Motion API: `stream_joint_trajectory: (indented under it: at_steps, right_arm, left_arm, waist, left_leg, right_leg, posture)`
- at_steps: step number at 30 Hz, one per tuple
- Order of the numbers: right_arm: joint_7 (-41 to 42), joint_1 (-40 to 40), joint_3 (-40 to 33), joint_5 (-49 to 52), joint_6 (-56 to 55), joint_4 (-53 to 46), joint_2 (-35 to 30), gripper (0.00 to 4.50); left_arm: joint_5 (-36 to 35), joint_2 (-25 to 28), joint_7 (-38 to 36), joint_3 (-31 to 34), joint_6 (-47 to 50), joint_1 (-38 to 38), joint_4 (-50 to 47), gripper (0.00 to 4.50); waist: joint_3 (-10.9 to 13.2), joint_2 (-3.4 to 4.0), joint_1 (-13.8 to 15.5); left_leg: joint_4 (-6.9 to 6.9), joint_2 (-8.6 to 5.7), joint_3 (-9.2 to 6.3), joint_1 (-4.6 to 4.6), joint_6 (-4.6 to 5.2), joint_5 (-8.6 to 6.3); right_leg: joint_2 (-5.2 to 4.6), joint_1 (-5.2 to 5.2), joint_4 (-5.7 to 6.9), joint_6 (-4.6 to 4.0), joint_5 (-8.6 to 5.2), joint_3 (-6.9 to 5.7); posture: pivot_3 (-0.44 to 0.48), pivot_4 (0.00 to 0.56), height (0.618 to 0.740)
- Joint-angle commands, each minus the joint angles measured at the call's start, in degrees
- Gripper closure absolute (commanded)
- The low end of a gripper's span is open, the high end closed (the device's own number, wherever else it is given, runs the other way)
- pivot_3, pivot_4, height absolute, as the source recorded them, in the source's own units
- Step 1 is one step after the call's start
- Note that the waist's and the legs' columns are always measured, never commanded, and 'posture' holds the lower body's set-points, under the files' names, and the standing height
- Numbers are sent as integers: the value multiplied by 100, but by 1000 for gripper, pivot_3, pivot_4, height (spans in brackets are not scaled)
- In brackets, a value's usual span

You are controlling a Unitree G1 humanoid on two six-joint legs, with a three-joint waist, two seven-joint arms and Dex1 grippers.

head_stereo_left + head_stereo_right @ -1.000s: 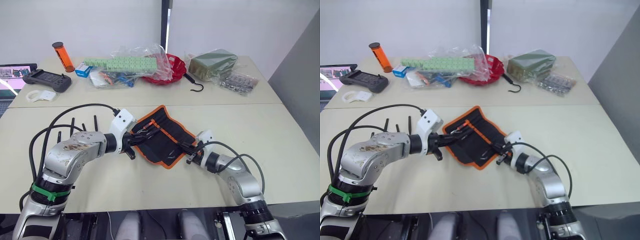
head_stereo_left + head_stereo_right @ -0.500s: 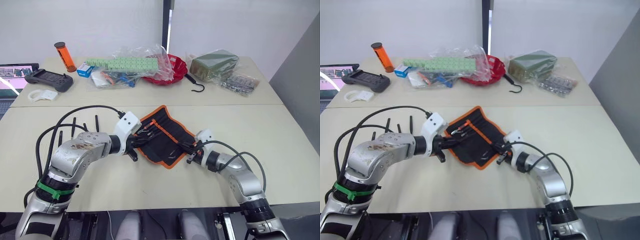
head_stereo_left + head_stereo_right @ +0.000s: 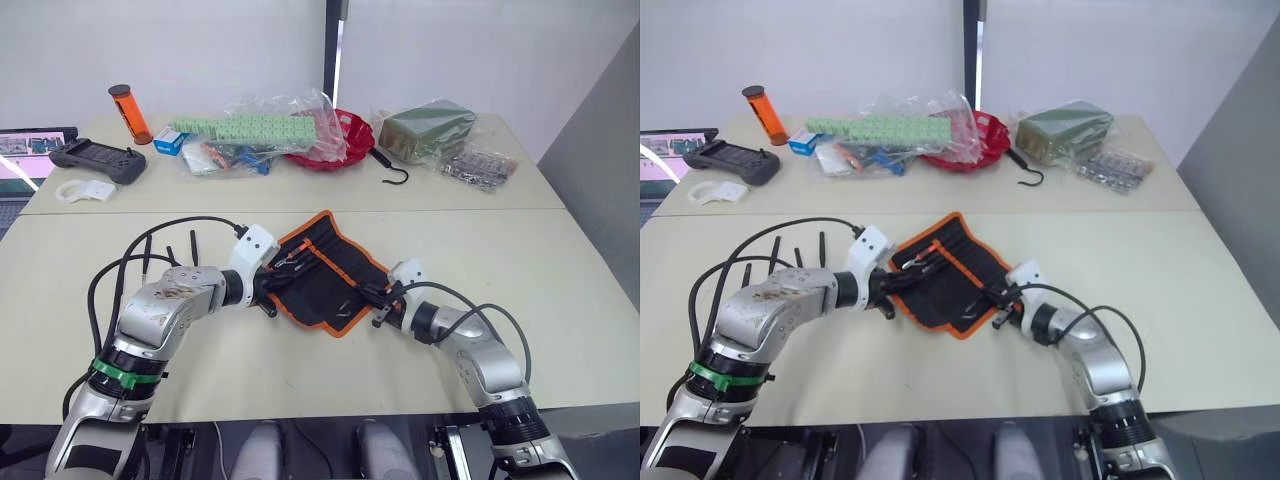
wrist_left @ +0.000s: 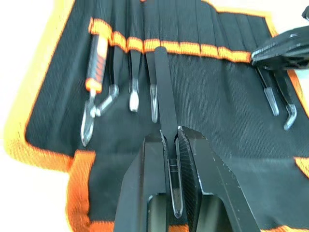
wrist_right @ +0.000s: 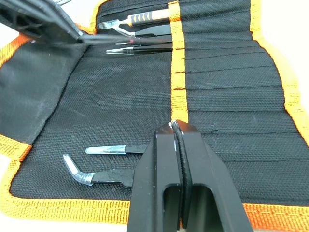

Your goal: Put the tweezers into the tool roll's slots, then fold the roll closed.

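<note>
Black fabric, edged in orange, the tool roll [image 3: 325, 270] lies open on a pale table [image 3: 560, 270] between both arms. The left tool [image 4: 170, 140] is clamped on one pair of tweezers [image 4: 163, 92], its blunt end pointing to the slots [image 4: 193, 48]. The right tool [image 5: 177, 130] holds no tweezers and steadies the roll's far end. Such tweezers look light, stiff and slippery, best gripped mid-shaft; the roll looks soft and floppy. Behind, against a white wall, sit plastic bags [image 3: 270, 125], a red bowl [image 3: 345, 140] and a black hook [image 3: 392, 170].
</note>
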Motion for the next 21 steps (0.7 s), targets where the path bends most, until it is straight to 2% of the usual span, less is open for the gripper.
stream_joint_trajectory:
  at_steps: [1, 13, 21]
  right_arm:
    - [-37, 118, 100, -113, 132, 118, -13, 4483]
    - [-160, 115, 220, -142, 163, 98, 96, 4483]
    - [-188, -97, 286, -154, 165, 218, 205, 4483]
  left_arm:
    - [94, -4, -150, -150, -42, -101, -37, 4500]
    - [442, -23, -199, -324, -28, -232, 334, 4500]
    - [553, -266, -119, -349, -33, -379, 448, 4500]
  waist:
    - [0, 0, -1]
    - [0, 0, -15]
    - [0, 0, -20]
  left_leg:
    - [0, 0, 0, 0, 0, 0]
    - [0, 0, 0, 2, 0, 0]
    - [0, 2, 0, 5, 0, 0]
  right_leg:
    - [0, 0, 1, 0, 0, 0]
    - [2, 0, 3, 0, 0, 0]
    - [3, 1, 7, 0, 0, 1]
  posture:
    - [0, 150, 740]
    - [0, 150, 740]
    - [0, 150, 740]
